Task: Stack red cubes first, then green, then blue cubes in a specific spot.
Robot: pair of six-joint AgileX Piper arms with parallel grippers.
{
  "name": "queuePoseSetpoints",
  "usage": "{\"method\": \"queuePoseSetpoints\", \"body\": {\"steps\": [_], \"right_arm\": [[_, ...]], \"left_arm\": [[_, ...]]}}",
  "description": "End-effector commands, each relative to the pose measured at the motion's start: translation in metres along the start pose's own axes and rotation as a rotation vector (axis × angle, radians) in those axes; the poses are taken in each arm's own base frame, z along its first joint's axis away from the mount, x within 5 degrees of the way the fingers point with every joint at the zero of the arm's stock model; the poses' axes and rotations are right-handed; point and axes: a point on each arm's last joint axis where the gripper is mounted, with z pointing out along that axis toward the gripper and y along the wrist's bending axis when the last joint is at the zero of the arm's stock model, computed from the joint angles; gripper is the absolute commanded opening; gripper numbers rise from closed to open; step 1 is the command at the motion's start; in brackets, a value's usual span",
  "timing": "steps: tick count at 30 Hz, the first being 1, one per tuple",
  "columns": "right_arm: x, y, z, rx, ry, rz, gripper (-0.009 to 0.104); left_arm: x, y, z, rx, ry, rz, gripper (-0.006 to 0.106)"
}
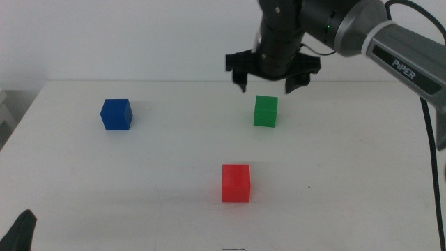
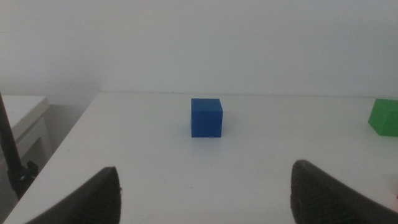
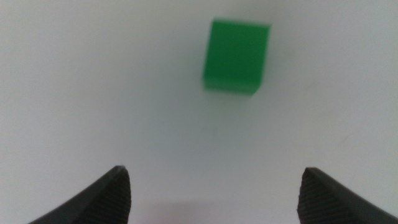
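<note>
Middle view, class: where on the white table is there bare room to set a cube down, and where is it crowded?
Bare: the patch between the blue cube and red cube, and the table right of the red cube. Crowded: around the green cube, where the open right gripper hovers. The left gripper waits at the near-left corner.

right gripper (image 1: 267, 84): raised over far table, pointing down, jaws spread wide
left gripper (image 2: 205, 193): low at near-left edge, jaws apart
</note>
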Motion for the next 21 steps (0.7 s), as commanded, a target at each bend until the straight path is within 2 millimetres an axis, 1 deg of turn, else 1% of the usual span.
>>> {"method": "queuePoseSetpoints", "body": {"steps": [1, 4, 7, 11, 18, 21], "right_arm": [[-0.025, -0.019, -0.027, -0.004, -0.113, 0.011, 0.087], [-0.039, -0.027, -0.016, 0.013, -0.118, 0.025, 0.084], [-0.046, -0.029, 0.000, 0.027, -0.108, 0.028, 0.082], [-0.049, -0.023, 0.023, 0.033, -0.095, 0.029, 0.082], [-0.047, -0.019, 0.055, 0.055, -0.074, 0.022, 0.082], [-0.047, -0.018, 0.064, 0.069, -0.088, 0.016, 0.082]], "left_arm": [[-0.010, -0.001, -0.002, 0.010, -0.111, -0.008, 0.094], [-0.010, -0.001, -0.002, 0.010, -0.111, -0.008, 0.094], [-0.010, -0.001, -0.002, 0.010, -0.111, -0.008, 0.094], [-0.010, -0.001, -0.002, 0.010, -0.111, -0.008, 0.094], [-0.010, -0.001, -0.002, 0.010, -0.111, -0.008, 0.094], [-0.010, -0.001, -0.002, 0.010, -0.111, -0.008, 0.094]]}}
